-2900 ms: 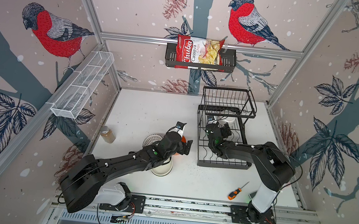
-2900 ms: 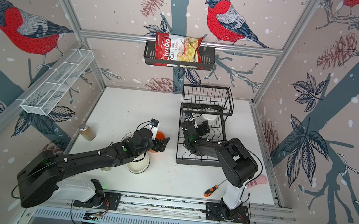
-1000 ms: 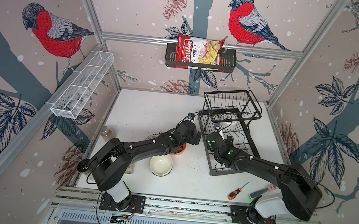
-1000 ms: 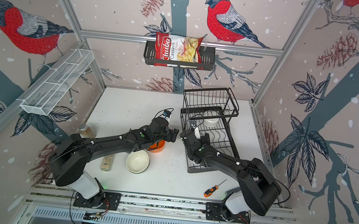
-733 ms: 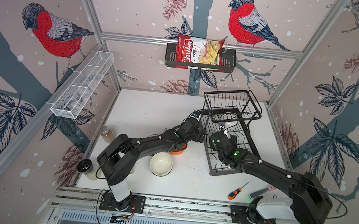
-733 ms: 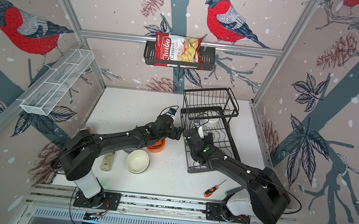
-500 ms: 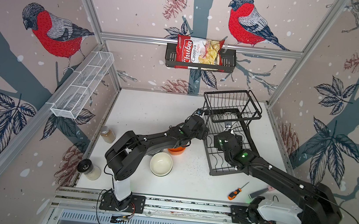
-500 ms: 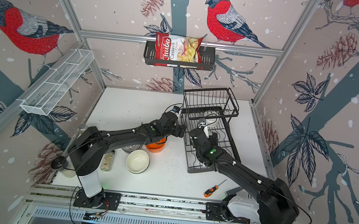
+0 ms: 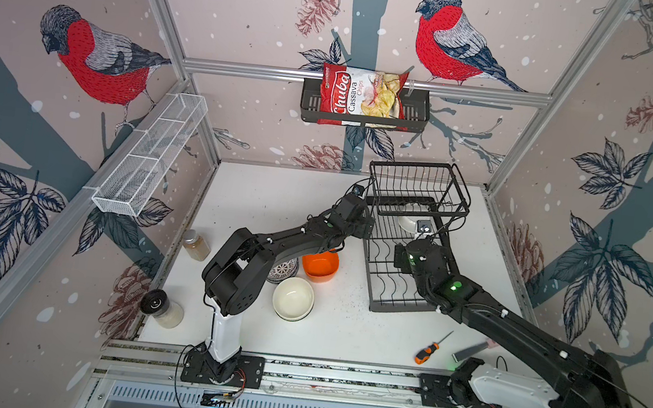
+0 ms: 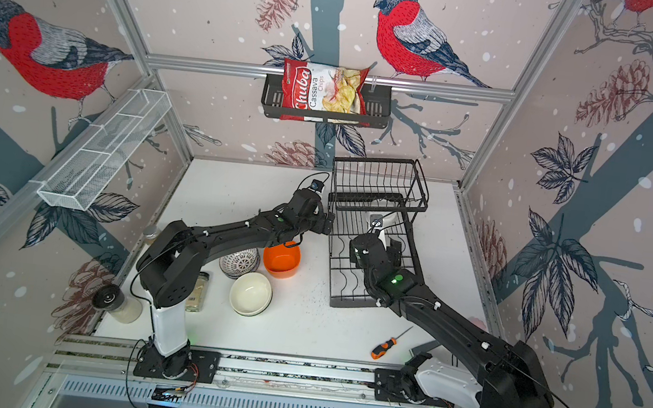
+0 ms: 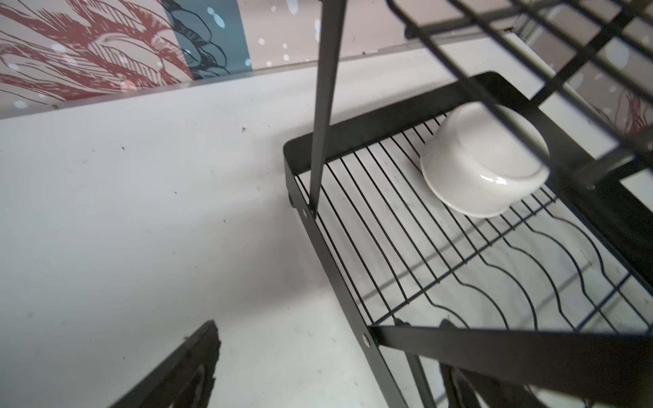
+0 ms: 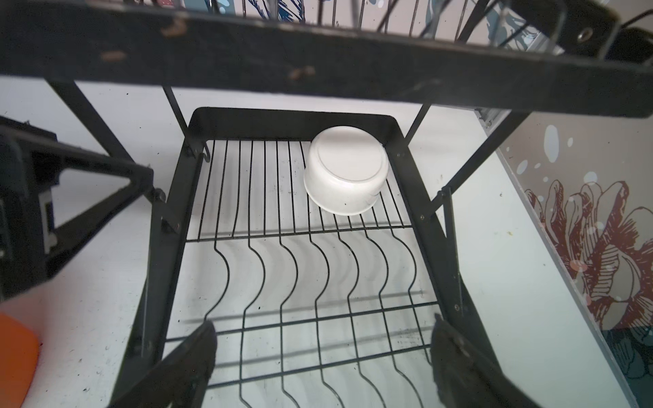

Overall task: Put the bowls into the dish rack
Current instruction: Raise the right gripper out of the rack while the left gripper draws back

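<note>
**Bowls: one racked, three waiting on the tabletop**

My right fingers (image 12: 190,360) are spread wide with nothing between them. They are held well above the wavy plate dividers of the black two-tier wire dish rack (image 9: 401,307), pointing in under its raised upper basket. Straight ahead of them a round white ceramic bowl (image 12: 346,176) sits upside down in a far corner of the base tier, against the frame. Inverted like that it can drain and should sit steady on the straight wires, so I count it as loaded.

My left fingers (image 11: 183,367) are spread and empty too, right at the rack's outer edge. One is over the white tabletop (image 9: 275,199), and the other is mostly hidden behind a frame strut.

Further out, beside the left arm, a glossy orange bowl (image 9: 320,265), a plain cream bowl (image 9: 293,298) and a blue-and-white patterned bowl (image 10: 239,262) stand upright close together, apart from the rack. Those three are what I can see left to load, so I'd call the job early. The upper basket looks to leave little headroom for the next one.
</note>
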Action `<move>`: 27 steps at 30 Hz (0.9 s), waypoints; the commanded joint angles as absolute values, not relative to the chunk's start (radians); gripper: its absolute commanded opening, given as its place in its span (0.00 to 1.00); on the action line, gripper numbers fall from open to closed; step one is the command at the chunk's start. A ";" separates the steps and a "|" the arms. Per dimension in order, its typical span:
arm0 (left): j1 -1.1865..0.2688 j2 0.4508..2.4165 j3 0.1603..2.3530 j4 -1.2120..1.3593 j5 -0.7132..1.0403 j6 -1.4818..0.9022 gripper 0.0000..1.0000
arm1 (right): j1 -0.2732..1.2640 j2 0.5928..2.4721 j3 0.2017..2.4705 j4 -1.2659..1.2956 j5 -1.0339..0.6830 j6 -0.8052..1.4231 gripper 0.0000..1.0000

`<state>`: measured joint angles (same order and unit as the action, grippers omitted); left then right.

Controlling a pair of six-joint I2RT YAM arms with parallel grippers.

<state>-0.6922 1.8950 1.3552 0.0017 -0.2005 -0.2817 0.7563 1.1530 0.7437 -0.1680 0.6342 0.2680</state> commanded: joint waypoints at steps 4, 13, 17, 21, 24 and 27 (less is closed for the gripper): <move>-0.641 1.925 1.424 -0.009 -0.206 -0.241 0.94 | 0.746 1.160 0.745 -0.159 0.606 0.281 0.94; -0.605 1.967 1.483 -0.052 -0.195 -0.224 0.94 | 0.736 1.194 0.797 -0.191 0.564 0.299 0.93; -0.606 1.933 1.452 -0.039 -0.178 -0.228 0.94 | 0.735 1.221 0.840 -0.215 0.539 0.316 0.93; -0.606 1.895 1.417 -0.048 -0.157 -0.242 0.94 | 0.735 1.249 0.886 -0.242 0.516 0.333 0.93; -0.606 1.867 1.397 -0.070 -0.121 -0.238 0.94 | 0.735 1.278 0.911 -0.250 0.490 0.341 0.93; -0.605 1.831 1.357 -0.069 -0.092 -0.247 0.94 | 0.738 1.299 0.930 -0.259 0.473 0.342 0.93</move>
<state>-0.6060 1.8576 1.3796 -0.0570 -0.1310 -0.2382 0.7349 1.2888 0.9146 -0.2440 0.4973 0.3210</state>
